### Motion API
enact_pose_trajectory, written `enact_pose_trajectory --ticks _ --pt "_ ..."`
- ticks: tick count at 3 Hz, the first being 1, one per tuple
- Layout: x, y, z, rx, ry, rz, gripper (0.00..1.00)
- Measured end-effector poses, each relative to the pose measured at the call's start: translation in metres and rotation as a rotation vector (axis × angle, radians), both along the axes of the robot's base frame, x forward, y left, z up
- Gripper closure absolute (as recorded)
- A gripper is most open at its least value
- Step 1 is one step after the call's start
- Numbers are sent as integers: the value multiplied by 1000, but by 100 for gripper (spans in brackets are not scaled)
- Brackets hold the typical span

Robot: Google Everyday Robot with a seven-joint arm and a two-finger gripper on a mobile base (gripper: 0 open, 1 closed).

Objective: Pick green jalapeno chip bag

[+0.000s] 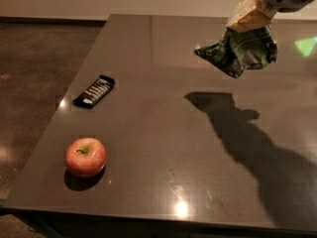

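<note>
The green jalapeno chip bag (237,52) is a wrinkly glossy green foil bag with white print. It hangs in the air at the upper right, clear of the table, with its shadow on the surface below. My gripper (250,26) comes in from the top right corner and is shut on the bag's top edge, its tan fingers (246,15) pinching the foil. The bag's upper rim is hidden between the fingers.
A dark grey table (163,133) fills the view. A black rectangular candy bar (94,91) with white lettering lies at the left. A red apple (85,156) stands near the front left corner. Brown floor lies beyond the table's left edge.
</note>
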State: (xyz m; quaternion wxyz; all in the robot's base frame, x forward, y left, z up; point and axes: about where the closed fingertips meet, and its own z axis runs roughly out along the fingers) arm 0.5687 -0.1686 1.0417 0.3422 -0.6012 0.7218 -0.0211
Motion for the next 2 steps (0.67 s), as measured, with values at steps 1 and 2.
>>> enact_pose_trajectory --ticks 1,2 --pt "-8 12 11 44 1 50 100" --pt "-8 12 12 46 2 51 100"
